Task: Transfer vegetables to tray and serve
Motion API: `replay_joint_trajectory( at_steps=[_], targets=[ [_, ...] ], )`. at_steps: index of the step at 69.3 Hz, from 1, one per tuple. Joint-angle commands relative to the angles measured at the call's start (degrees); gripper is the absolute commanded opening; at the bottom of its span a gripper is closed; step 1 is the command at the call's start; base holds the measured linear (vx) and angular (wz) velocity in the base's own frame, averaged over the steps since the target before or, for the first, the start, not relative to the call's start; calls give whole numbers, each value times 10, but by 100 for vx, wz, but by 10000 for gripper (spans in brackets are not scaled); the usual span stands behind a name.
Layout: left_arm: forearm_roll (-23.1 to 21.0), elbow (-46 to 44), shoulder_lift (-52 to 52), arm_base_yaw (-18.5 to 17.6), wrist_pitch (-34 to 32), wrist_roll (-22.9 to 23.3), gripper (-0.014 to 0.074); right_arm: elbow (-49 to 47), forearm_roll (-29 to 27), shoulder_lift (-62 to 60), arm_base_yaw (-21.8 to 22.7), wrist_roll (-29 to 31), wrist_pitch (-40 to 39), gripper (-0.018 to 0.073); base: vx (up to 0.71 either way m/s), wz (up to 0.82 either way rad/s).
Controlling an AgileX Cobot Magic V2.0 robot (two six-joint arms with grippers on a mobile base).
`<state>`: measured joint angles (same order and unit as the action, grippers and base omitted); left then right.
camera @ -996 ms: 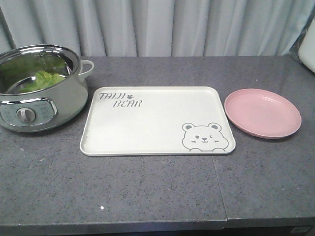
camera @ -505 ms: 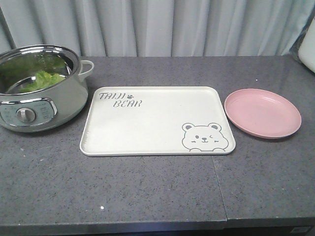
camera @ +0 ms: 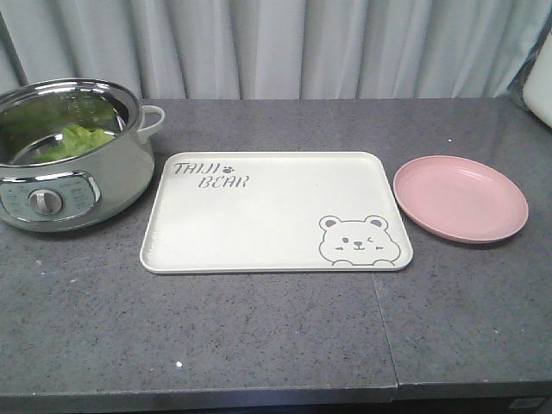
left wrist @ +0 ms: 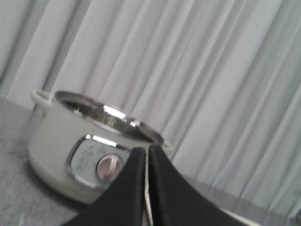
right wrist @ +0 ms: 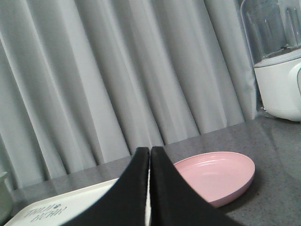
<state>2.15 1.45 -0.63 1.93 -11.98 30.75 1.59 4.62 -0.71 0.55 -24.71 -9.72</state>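
Claws both pinched closed, tips touching. Left claw (left wrist: 146, 150) pointed at pale green electric pot (left wrist: 61, 136); right claw (right wrist: 149, 151) turned toward cream-white tray (camera: 276, 211) corner and pink plate (camera: 460, 197). Lettuce leaves (camera: 76, 140) heaped inside electric pot, just left of tray, on grey desk (camera: 259, 336).

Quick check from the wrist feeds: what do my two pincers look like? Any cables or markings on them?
They look alike. The left pincer and the right pincer each show two plain matte black fingers, broad at the base and tapering to rounded tips. No cables or markings are visible, and no view shows the arms themselves.
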Motion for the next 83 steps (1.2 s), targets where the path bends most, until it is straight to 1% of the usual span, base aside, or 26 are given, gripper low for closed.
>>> replay_joint_trajectory(
  at_steps=[1, 6, 10, 14, 17, 24, 31, 36, 40, 44, 49, 54, 58, 61, 64, 69, 74, 78, 83],
  targets=[
    [-7, 11, -9, -1, -101, 5, -6, 8, 0, -3, 1, -30, -46, -2, 0, 0],
    [-7, 11, -9, -1, -146, 12, -6, 2, 6, -2, 1, -53, -46, -2, 0, 0],
    [-6, 8, -9, -1, -173, 48, -6, -20, 18, 2, 1, -58, -45, -2, 0, 0],
    [-4, -7, -9, -1, -174, 86, -6, -60, 40, 17, 1, -59, -41, -2, 0, 0],
    [5, -24, -9, -1, -165, 104, -6, -97, 59, 35, 1, -64, -24, -2, 0, 0],
    [47, -89, -7, -1, -112, 106, -6, -203, 108, 105, 1, -70, 52, -2, 0, 0],
    [96, -157, -7, -1, -41, 106, -4, -285, 141, 181, 1, -63, 77, 16, 0, 0],
    [127, -198, -7, -1, 13, 105, 3, -329, 164, 228, 1, -62, 76, 68, 0, 0],
    [140, -220, -7, -1, 48, 105, 17, -351, 174, 258, 1, -62, 72, 139, 0, 0],
    [140, -235, -7, -1, 76, 105, 48, -363, 174, 279, 1, -62, 63, 240, 0, 0],
    [139, -244, -7, -1, 99, 105, 108, -365, 174, 297, 1, -63, 35, 395, 0, 0],
    [129, -244, -7, -1, 108, 105, 202, -365, 173, 305, 1, -64, 13, 525, 0, 0],
    [105, -244, -7, -1, 115, 106, 288, -365, 174, 305, 1, -66, 5, 588, 0, 0],
    [83, -244, -7, -1, 120, 106, 354, -365, 173, 305, 1, -68, 3, 611, 0, 0],
    [65, -244, -7, -1, 120, 106, 405, -365, 170, 305, 1, -69, 3, 615, 0, 0],
    [53, -246, -2, -1, 120, 106, 474, -365, 171, 306, 1, -69, 4, 605, 0, 0],
    [55, -266, 22, -3, 150, 104, 497, -366, 175, 306, 1, -70, 3, 593, 0, 0],
    [54, -297, 62, -12, 189, 89, 497, -370, 181, 310, 1, -70, 2, 587, 0, 0],
    [54, -349, 132, -30, 236, 36, 497, -389, 192, 334, 1, -70, 14, 587, 0, 0]
  ],
)
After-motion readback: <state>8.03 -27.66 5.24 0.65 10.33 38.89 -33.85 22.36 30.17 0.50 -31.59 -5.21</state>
